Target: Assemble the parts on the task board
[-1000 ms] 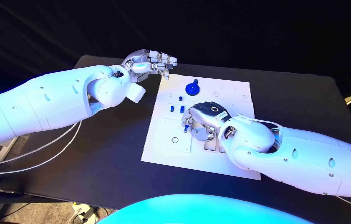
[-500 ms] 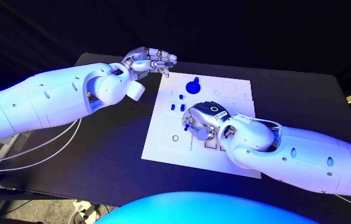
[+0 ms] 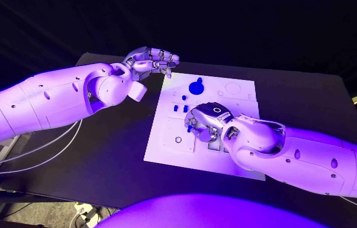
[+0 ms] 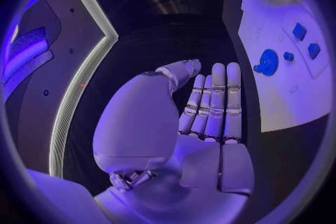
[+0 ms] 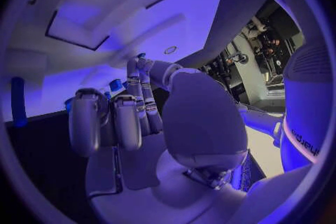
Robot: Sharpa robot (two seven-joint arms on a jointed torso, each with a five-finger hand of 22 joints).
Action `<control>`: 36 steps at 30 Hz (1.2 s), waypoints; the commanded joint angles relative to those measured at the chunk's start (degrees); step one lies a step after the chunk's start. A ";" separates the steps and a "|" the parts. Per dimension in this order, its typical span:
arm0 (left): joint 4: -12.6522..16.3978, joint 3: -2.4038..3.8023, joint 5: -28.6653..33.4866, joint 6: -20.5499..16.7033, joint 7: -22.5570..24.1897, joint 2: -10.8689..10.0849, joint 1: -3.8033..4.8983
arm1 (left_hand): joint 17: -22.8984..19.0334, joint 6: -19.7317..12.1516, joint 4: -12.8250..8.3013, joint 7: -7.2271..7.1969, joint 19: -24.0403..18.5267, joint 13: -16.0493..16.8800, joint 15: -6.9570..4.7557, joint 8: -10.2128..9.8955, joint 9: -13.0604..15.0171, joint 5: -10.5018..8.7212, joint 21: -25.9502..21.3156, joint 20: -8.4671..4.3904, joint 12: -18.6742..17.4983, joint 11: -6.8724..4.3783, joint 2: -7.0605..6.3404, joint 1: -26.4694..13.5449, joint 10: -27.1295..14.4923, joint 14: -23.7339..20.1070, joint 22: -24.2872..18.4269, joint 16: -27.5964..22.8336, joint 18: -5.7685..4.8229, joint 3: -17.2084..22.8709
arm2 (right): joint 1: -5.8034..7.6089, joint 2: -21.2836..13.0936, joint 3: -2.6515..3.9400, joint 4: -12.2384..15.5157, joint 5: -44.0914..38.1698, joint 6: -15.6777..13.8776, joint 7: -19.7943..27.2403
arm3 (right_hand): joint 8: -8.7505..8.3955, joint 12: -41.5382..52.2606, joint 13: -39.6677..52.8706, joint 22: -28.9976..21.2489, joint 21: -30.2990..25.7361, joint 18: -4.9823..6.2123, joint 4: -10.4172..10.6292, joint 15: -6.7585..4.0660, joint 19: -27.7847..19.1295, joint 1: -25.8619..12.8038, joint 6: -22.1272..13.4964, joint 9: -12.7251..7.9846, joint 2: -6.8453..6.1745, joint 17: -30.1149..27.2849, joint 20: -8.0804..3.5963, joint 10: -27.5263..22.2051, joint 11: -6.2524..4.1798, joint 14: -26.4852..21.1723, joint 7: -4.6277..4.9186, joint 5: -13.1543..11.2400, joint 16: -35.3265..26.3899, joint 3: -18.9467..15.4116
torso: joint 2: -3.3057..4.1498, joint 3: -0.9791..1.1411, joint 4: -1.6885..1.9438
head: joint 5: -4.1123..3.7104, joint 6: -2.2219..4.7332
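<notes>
The white task board (image 3: pixel 167 148) lies flat in the middle of the black table. A round blue part (image 3: pixel 195 88) sits near its far edge. Two small blue rectangular parts (image 3: pixel 180 108) lie side by side just nearer the robot than the round one.

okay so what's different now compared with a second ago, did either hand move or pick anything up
Very little. The right hand has crept slightly toward the board's left side and stays low over the middle of the task board, a small blue part at its fingertips; whether it grips it is unclear. The left hand still hovers beyond the board's far left corner, holding nothing. The round blue part has not moved.
</notes>
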 commanded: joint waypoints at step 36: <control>-0.03 0.04 -0.11 0.67 -0.03 -0.18 0.04 | -0.19 -0.87 0.40 1.68 -0.23 -0.13 0.22 0.61 0.00 0.32 -0.78 0.32 0.81 0.05 0.59 -0.94 -0.99 -0.64 -0.40 0.29 0.77 -0.68 | 0.22 -4.27 -0.29 3.62 1.78 -2.87 -0.87 | -4.82 0.97 -2.15 2.53 -6.99 1.05 3.57 0.94 0.36 -4.67 -8.44 -1.67 -5.21 -1.07 0.72 -10.10 1.56 2.74 1.07 -2.02 -2.04 -13.10 | -0.12 -0.05 -0.05 | -0.65 0.69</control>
